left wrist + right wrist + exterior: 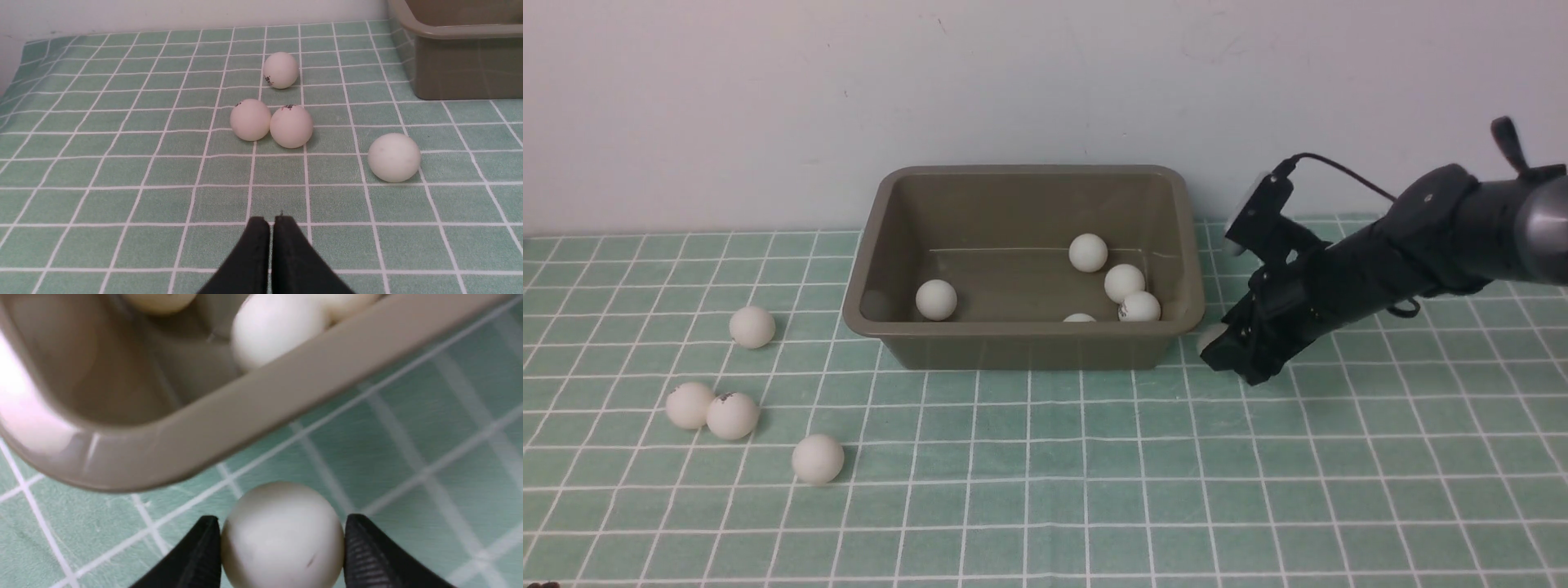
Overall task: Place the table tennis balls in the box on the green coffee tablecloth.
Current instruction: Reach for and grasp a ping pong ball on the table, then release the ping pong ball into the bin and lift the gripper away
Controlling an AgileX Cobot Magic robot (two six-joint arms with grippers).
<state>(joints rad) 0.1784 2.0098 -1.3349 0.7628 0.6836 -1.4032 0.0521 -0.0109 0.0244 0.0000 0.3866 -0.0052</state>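
While the left gripper [271, 223] is closed empty, the right gripper [282, 522] pinches a ball [282, 547] beside the box [245, 416]. Four balls [733, 415] lie near the tablecloth's [1094, 490] left edge.

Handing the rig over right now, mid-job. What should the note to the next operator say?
Left gripper: shut, empty, pointing toward the four loose balls on the green tablecloth.
Right gripper: jaws against both sides of one table tennis ball, just outside the box by its right front corner.
Done: five balls in the box are visible.
Left: get the gripped one in, then the four on the cloth to the left of the box.
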